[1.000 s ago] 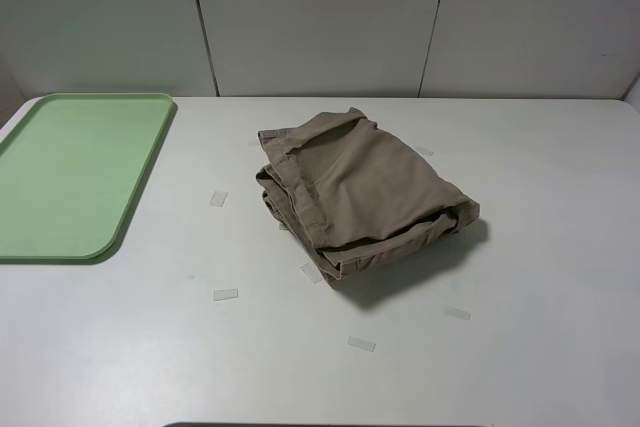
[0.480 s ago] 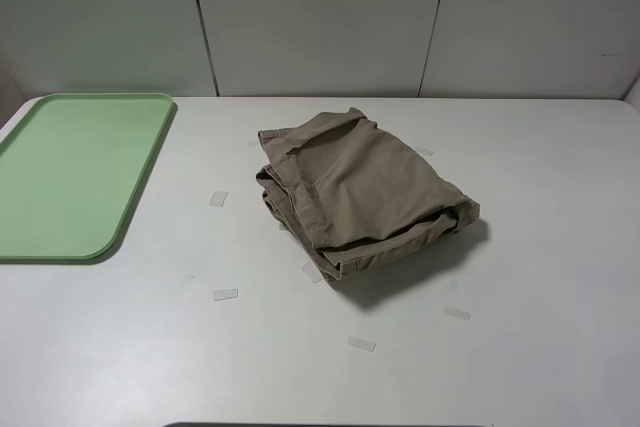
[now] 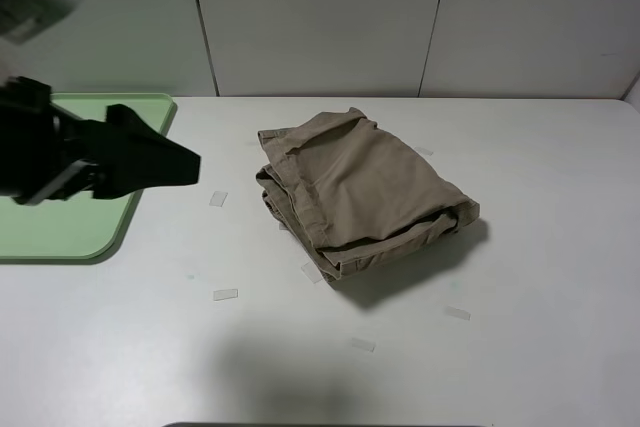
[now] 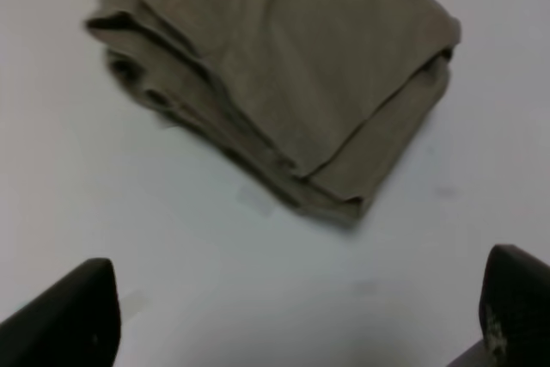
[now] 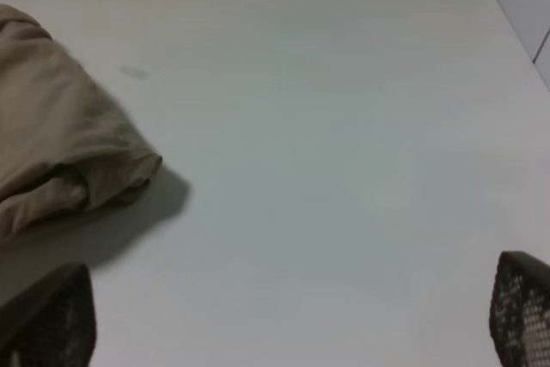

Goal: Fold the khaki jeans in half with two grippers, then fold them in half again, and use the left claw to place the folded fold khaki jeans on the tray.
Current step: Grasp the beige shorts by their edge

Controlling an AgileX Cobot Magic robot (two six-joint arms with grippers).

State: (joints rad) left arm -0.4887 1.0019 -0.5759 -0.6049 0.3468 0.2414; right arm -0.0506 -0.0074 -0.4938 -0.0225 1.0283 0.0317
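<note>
- The left tool (image 3: 180, 165) is coming into the high view, where a second ago there was only bare desk (image 3: 520, 347) and tray (image 3: 70, 232); it is now hanging above the near-right part of the tray, its tip pointing toward the khaki jeans (image 3: 365, 192); its shadow is falling on the front of the desk.
- Its jaws are standing wide apart with nothing between them; its wrist view is showing both fingers at the frame's lower corners and the garment's layered edge ahead.
- The right tool (image 5: 284, 320) is not showing in the high view; its jaws are likewise standing apart and empty, with one corner of the cloth at the side of its wrist view.
- The khaki jeans are lying unmoved as a compact layered bundle at the middle of the desk, well apart from the tray, with small tape marks (image 3: 225, 295) scattered around them.
- Judging by the stacked layers, both folds are looking finished; the left arm's arrival is probably opening the last step, gripping the bundle and carrying it to the tray.
</note>
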